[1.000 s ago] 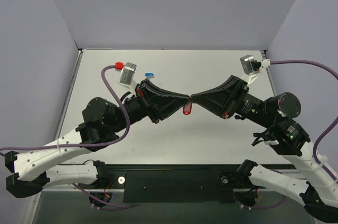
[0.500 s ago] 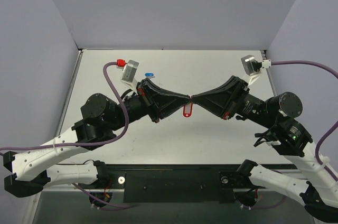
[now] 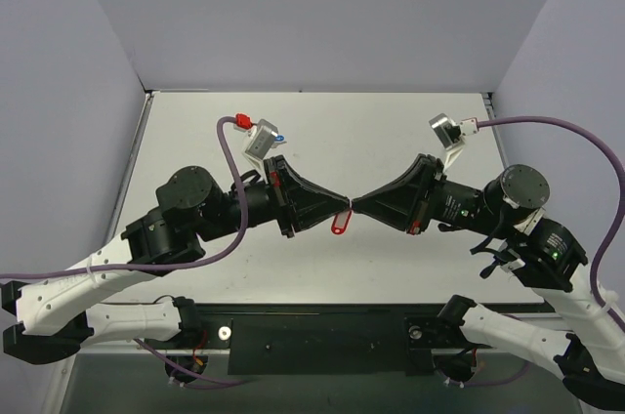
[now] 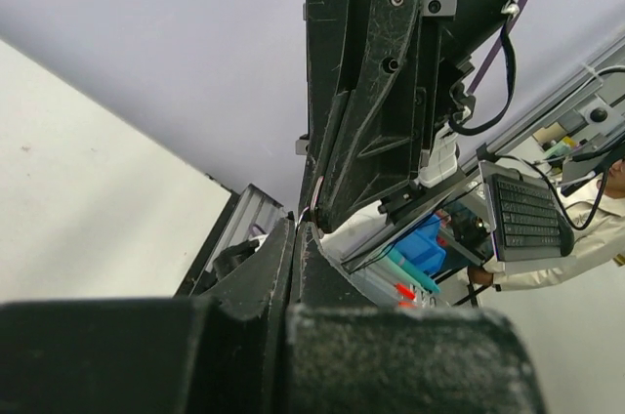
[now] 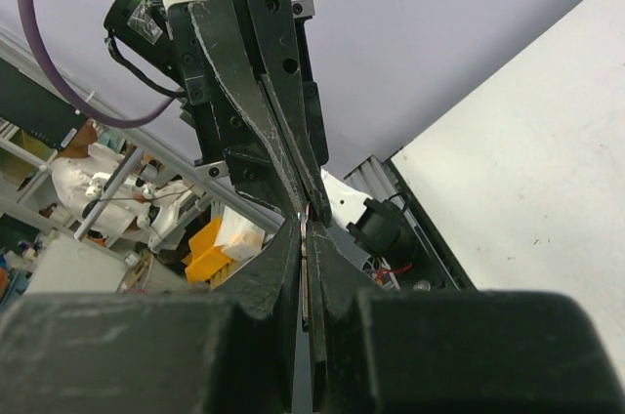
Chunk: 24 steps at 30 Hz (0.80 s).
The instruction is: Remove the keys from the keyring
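My two grippers meet tip to tip above the middle of the table. The left gripper [image 3: 345, 203] is shut, its tips [image 4: 296, 225] pinching the thin keyring; only a sliver of wire shows at the tips. The keyring's red tag [image 3: 339, 224] hangs just below the meeting point. The right gripper [image 3: 358, 205] is shut on the same keyring [image 5: 306, 272], which shows as a thin silver edge between its closed jaws [image 5: 305, 223]. Each wrist view shows the other gripper straight ahead, tips touching.
A blue-tagged keyring [image 3: 279, 139] lies on the white table [image 3: 391, 131] at the back left, partly behind the left wrist camera. Grey walls close in the table at the back and sides. The arm bases stand along the near edge.
Both grippers have shifted slightly toward the near edge and tilted, wrists swinging inward. The meeting point and the hanging red tag moved down the view with them. The left has closed fully; the right stays shut.
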Each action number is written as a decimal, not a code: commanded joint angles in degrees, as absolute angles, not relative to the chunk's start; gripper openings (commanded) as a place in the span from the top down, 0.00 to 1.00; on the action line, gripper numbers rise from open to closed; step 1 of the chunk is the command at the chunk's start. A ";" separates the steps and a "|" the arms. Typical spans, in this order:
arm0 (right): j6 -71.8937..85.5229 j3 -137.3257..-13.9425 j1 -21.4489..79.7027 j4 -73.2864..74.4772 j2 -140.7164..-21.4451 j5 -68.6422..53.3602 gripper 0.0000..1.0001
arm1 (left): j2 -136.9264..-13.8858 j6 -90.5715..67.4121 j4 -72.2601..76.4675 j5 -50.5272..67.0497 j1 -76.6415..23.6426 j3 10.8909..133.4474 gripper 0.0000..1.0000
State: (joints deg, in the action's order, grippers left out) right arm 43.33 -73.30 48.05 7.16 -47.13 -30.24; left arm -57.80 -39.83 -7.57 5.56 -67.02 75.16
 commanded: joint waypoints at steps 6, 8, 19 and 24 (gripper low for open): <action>41.05 -73.47 48.60 10.54 -47.81 -36.91 1.00 | -57.92 -36.48 -13.34 8.96 -66.88 80.68 1.00; 40.00 -73.91 48.52 11.77 -48.51 -38.84 1.00 | -58.53 -35.86 -15.37 10.10 -66.80 82.00 1.00; 34.54 -76.03 48.60 19.95 -50.36 -44.73 1.00 | -63.36 -25.94 -36.20 18.37 -66.27 94.47 1.00; 34.80 -74.36 48.60 19.43 -50.71 -45.26 1.00 | -64.77 -24.08 -40.60 21.62 -65.83 97.03 1.00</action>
